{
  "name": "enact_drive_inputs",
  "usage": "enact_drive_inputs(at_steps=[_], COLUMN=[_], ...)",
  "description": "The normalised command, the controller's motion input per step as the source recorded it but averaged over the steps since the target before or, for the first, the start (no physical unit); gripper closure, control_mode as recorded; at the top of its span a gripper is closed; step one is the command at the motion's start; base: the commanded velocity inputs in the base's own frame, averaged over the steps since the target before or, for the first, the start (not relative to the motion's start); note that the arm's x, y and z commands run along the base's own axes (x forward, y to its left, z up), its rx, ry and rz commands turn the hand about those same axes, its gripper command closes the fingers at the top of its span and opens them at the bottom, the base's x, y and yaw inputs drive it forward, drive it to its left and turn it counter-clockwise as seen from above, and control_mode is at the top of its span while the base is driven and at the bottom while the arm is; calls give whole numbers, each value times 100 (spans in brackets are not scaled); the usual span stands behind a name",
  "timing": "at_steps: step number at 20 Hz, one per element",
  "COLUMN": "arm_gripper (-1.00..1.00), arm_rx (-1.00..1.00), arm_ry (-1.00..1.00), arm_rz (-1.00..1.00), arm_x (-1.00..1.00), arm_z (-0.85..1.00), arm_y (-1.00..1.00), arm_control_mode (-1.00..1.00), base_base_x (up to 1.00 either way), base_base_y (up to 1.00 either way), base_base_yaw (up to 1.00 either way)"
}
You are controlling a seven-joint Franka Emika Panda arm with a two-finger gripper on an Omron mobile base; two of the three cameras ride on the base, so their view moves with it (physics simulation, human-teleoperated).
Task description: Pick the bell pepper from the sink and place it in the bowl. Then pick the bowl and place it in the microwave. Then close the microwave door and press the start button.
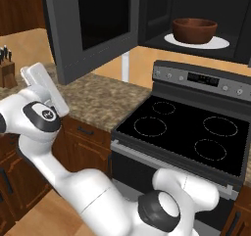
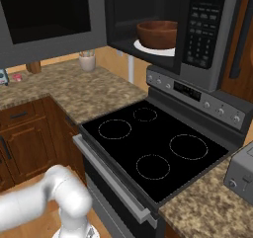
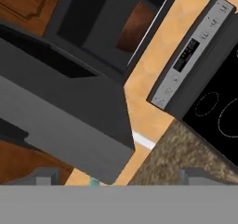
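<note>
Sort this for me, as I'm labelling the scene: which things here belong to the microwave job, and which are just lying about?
Belong to the job:
- bowl, on the turntable plate
- microwave
- microwave door, standing open
- gripper, open and holding nothing

Lying about:
- stove
- knife block
- utensil cup
- toaster

We see the bowl [image 1: 194, 30] sitting on the turntable plate [image 1: 215, 43] inside the microwave [image 2: 197, 29], whose door [image 1: 90, 27] swings open to the left. Below it lies the stove [image 1: 188, 132], with the surface [image 1: 98, 100] stretching left of it. A knife block [image 1: 7, 71] stands far left; a toaster [image 2: 242, 175] sits right of the stove.
</note>
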Motion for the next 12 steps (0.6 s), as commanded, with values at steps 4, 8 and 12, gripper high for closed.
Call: enact_drive_inputs(at_steps=[4,8,12], arm_gripper=[-100,-100,-100], arm_rx=[6,9,15], arm_ry=[-10,-12,-22], arm_rz=[-13,-8,0], arm_x=[36,40,8], arm_z=[0,0,10], arm_y=[-49,-60,-65], arm_control_mode=[-100,-100,-100], base_base_x=[0,0,0], base_base_y=[0,0,0], base_base_yaw=[0,0,0])
